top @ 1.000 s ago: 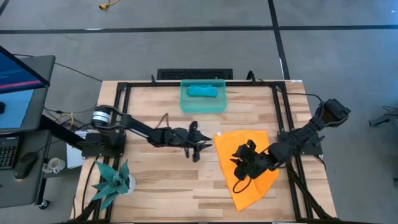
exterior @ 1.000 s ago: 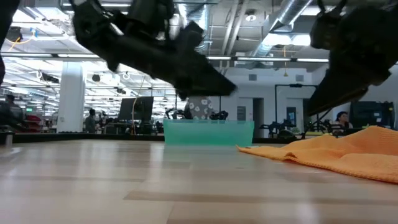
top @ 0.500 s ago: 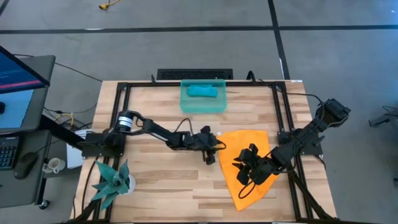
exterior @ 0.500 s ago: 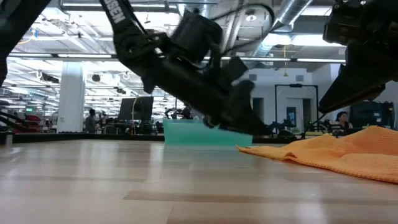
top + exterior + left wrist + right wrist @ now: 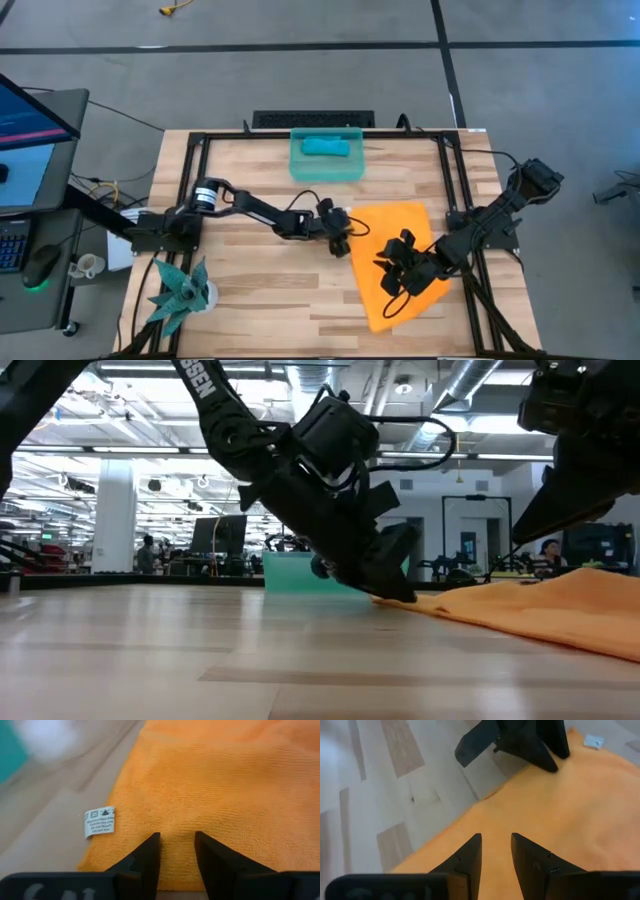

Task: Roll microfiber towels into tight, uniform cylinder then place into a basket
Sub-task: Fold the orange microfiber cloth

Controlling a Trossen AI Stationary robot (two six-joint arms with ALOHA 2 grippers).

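Both claws, narrowly parted, left [image 5: 176, 851] resting on and right [image 5: 495, 851] hovering over the nubbly orange towel [image 5: 395, 250]

two towels [image 5: 398, 262], one basket [image 5: 326, 167], one plant figure [image 5: 181, 290]

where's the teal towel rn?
High view: the teal towel lies rolled inside the basket at the table's far edge, apart from the orange towel spread on the right.
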